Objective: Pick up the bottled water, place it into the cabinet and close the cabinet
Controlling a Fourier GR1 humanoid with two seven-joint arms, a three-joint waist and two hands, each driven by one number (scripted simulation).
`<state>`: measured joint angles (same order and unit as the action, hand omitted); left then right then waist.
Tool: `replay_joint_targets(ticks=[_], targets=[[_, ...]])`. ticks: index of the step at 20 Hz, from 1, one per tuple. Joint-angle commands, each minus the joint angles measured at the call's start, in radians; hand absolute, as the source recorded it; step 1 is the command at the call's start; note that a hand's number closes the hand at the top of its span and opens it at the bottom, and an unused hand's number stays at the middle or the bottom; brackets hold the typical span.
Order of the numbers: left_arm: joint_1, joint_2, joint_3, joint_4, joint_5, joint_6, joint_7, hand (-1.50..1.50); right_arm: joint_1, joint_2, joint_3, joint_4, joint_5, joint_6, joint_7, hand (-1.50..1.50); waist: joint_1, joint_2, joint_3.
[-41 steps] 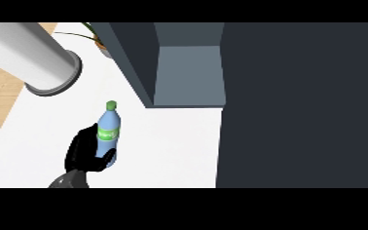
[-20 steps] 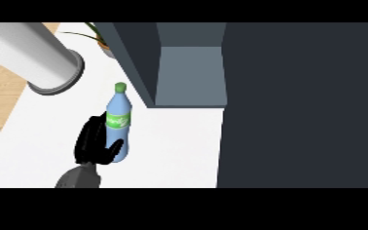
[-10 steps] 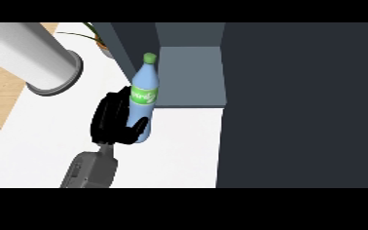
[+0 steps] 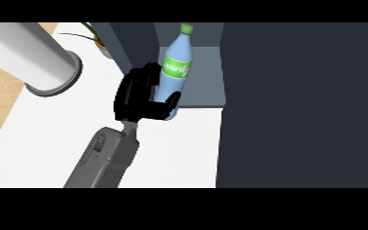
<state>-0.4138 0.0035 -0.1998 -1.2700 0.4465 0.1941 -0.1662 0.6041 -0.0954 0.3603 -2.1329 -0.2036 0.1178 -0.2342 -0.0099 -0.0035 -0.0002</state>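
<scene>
White desk [image 4: 57,141] below. Left robot hand [image 4: 140,97] curled round bottle [image 4: 174,73], carrying phase. Cabinet [image 4: 205,78] opening just beyond; next: push bottle inside, set upright, release.

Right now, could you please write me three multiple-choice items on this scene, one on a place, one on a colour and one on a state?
1. Where is the blue plastic water bottle?
A. Lying flat on the white counter
B. Held up in front of the grey cabinet's open compartment
C. Standing beside the potted plant

2. What colour is the bottle's cap?
A. Green
B. Red
C. White

3. What is the black robot hand doing?
A. Resting open at the edge
B. Shut and holding nothing
C. Curled round the bottle

Answers: 1 B, the bottle shows against the open compartment of the cabinet, above the white counter. 2 A, the green cap tops the bottle. 3 C, the fingers and thumb wrap the bottle's lower part.
</scene>
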Motion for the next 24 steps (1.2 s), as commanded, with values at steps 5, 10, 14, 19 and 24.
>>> replay_joint_targets(ticks=[5, 10, 14, 19, 24], targets=[[-0.221, -0.003, -0.052, 0.179, -0.087, 0.155, -0.026, 1.50, -0.071, -0.002, -0.035, 0.061, -0.035, 0.016, -0.008, -1.50, -0.015, 0.007, 0.001], [-0.311, 0.002, -0.047, 0.194, -0.139, 0.249, 0.049, 1.50, -0.068, 0.019, 0.007, 0.045, 0.000, -0.018, 0.016, -1.50, -0.021, 0.008, 0.001], [-0.350, 0.013, -0.051, 0.253, -0.159, 0.323, 0.030, 1.50, -0.064, -0.002, -0.016, 0.064, -0.032, 0.014, 0.001, -1.50, -0.045, 0.015, 0.001], [-0.361, 0.025, -0.076, 0.278, -0.202, 0.400, 0.066, 1.50, -0.040, -0.003, 0.014, -0.001, -0.034, 0.000, 0.040, -1.50, -0.063, 0.017, 0.000], [-0.371, 0.076, -0.091, 0.311, -0.242, 0.459, 0.106, 1.50, -0.069, -0.019, -0.011, 0.010, -0.047, 0.020, 0.034, -1.50, -0.076, 0.025, 0.001]])
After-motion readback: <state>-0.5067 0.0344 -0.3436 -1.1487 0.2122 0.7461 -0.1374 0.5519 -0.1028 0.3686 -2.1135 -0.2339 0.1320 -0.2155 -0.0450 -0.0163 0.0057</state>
